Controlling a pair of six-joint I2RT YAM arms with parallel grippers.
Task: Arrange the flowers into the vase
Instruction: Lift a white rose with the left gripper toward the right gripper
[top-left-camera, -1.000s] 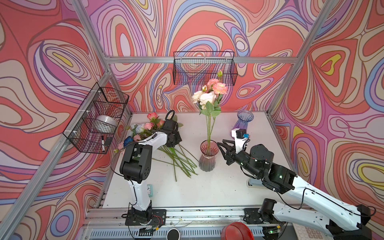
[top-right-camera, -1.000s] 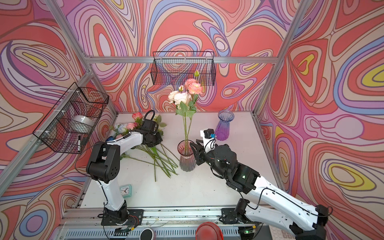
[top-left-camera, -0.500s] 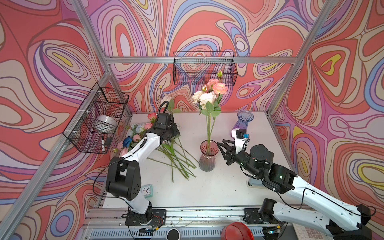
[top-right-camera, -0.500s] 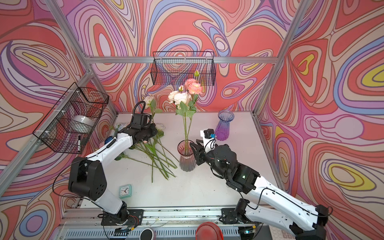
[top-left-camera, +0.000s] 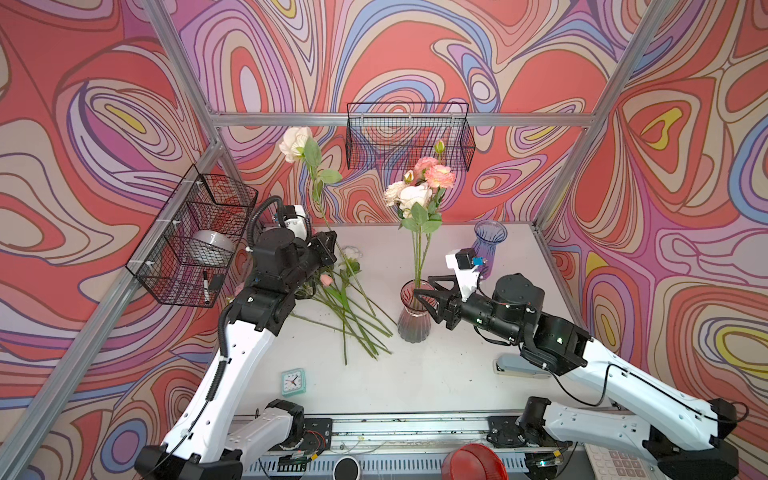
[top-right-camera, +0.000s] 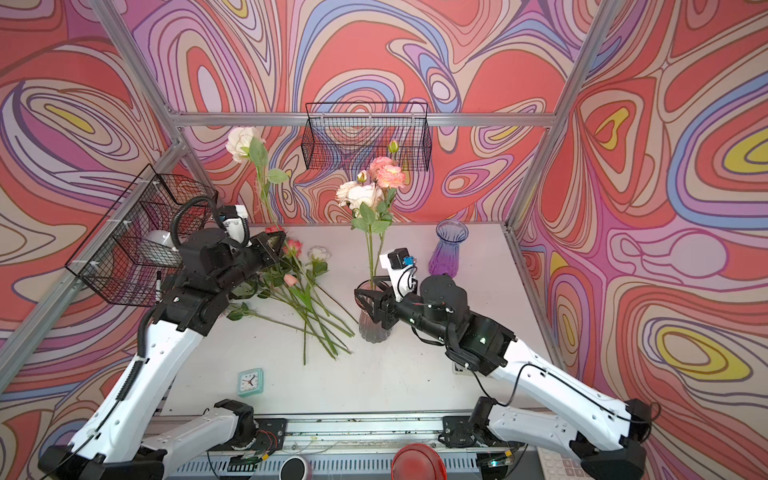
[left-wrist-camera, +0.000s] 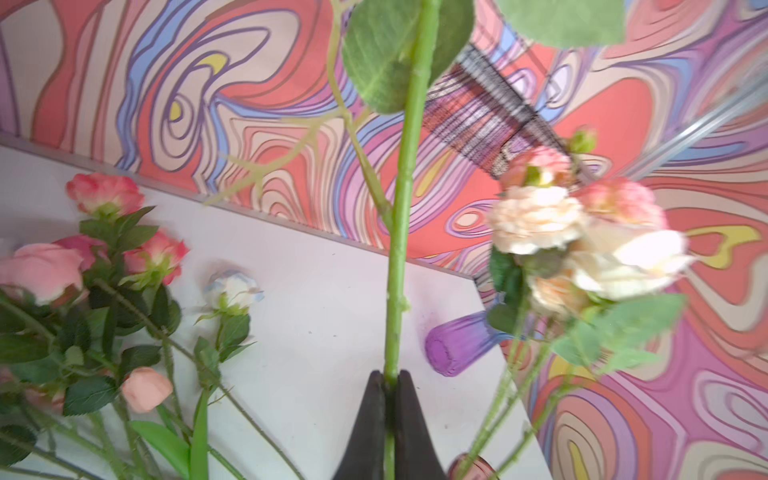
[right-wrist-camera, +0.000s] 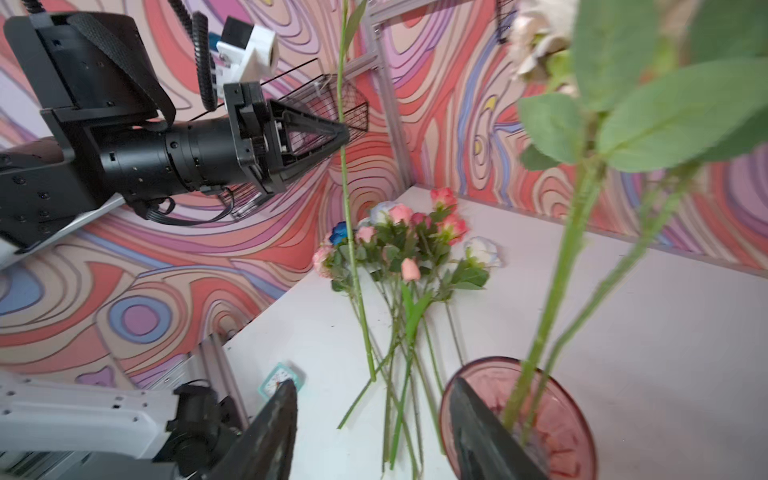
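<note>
My left gripper (left-wrist-camera: 389, 380) pinches the white rose (top-left-camera: 294, 142) midway along its leafy green stem, bloom high; my right gripper (top-left-camera: 423, 287) gapes at the pink vase (top-left-camera: 411, 328).

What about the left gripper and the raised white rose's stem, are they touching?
Touching. The left wrist view shows the left gripper shut on the white rose's stem, pinching it from both sides.
</note>
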